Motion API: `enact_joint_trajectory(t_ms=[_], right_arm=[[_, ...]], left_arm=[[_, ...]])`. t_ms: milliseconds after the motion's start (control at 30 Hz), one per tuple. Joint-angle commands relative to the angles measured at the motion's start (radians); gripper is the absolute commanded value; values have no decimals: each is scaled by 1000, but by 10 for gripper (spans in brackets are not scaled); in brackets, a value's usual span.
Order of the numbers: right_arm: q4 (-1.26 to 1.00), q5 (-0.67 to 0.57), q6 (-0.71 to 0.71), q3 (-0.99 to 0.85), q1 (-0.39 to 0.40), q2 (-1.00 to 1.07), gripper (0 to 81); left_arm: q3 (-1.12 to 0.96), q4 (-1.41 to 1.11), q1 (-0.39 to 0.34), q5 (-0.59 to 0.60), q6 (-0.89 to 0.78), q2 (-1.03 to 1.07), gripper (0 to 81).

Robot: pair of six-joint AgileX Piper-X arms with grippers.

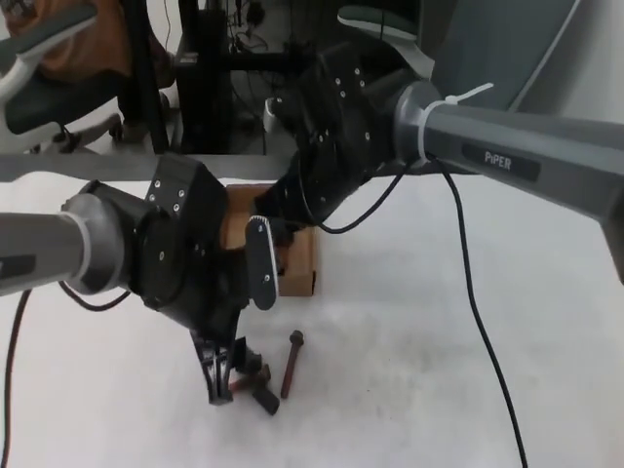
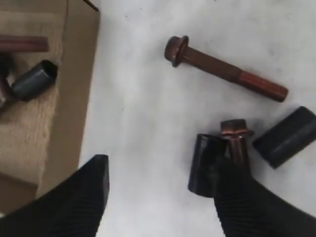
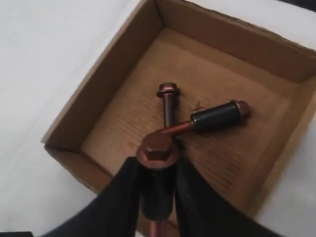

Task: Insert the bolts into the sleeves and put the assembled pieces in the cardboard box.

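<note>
Placement is your step in hand, by my reading. Your right fingers [image 3: 123, 197] are clamped on an assembled piece [image 3: 158, 153], with the flanged hex head up toward the camera and the dark sleeve pinched between the ribbed pads. It hangs over the box [image 3: 98, 94], close to one wall. Carry it toward the middle and lower it before you let go, because a drop at the rim could glance off the cardboard. Aim beside the sleeved bolt [image 3: 217, 117] and the second bolt [image 3: 168, 98] lying on the floor of the box, not onto them.

Your left fingers [image 2: 84, 202] stand wide open, low over the surface [image 2: 148, 98]. One finger is just beside a sleeve [image 2: 205, 163] and a short-looking bolt [image 2: 236, 129]. A loose bolt [image 2: 224, 69] and a far sleeve [image 2: 286, 136] lie near.

The bolts are coppery brown metal with smooth shanks and redder threaded ends. The sleeves are matte black tubes and will likely roll. The box is light corrugated card and may slide if nudged.
</note>
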Motion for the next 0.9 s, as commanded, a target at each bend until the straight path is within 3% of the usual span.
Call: enact_joint_trajectory(t_ms=[0,367,633,700,767,833,867], right_arm=[[4,5,-9,-15,-25,10,0],[-23,1,-7,-15,-54,15,0],[-71,-78,22,-17,-59,24,0],[-71,-77,22,-17,-59,41,0],[-57,-80,22,-17,-62,57,27],[-42,-118,22,-17,-61,70,171],[-37,-133,22,-17,-61,75,297]], left_arm=[[-12,-30,1,4,18,2,574],[-12,24,-8,11,42,78,574],[-12,23,-55,3,42,108,566],[-12,23,-61,3,42,108,493],[-12,25,-62,3,39,108,315],[-12,36,-62,3,39,108,74],[-12,43,-62,3,39,108,18]])
